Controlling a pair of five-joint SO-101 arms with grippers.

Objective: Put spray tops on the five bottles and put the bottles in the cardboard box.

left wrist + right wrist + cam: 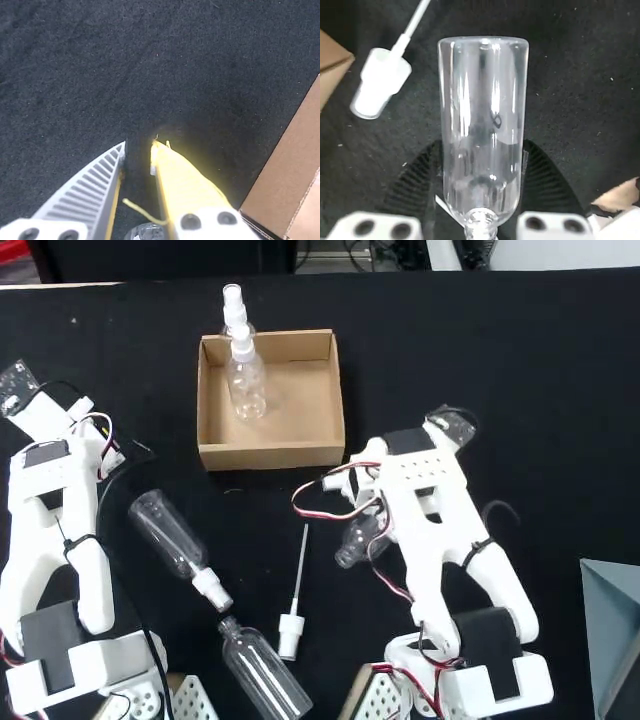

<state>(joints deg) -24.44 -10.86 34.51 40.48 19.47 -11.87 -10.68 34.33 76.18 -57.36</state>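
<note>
Two capped bottles stand in the cardboard box; your right gripper clamps an open-necked bottle; left gripper barely parted, empty; spray top waits at box's 6 o'clock.

The desk is lying under a black cover. A cardboard box is sitting on it toward the far side, and two capped bottles are standing inside the box. Toward the near edge, a clear bottle is lying tilted with a white spray top at its neck. A second clear bottle is lying just beside that top, and a loose spray top with a long tube is lying near them.
</note>
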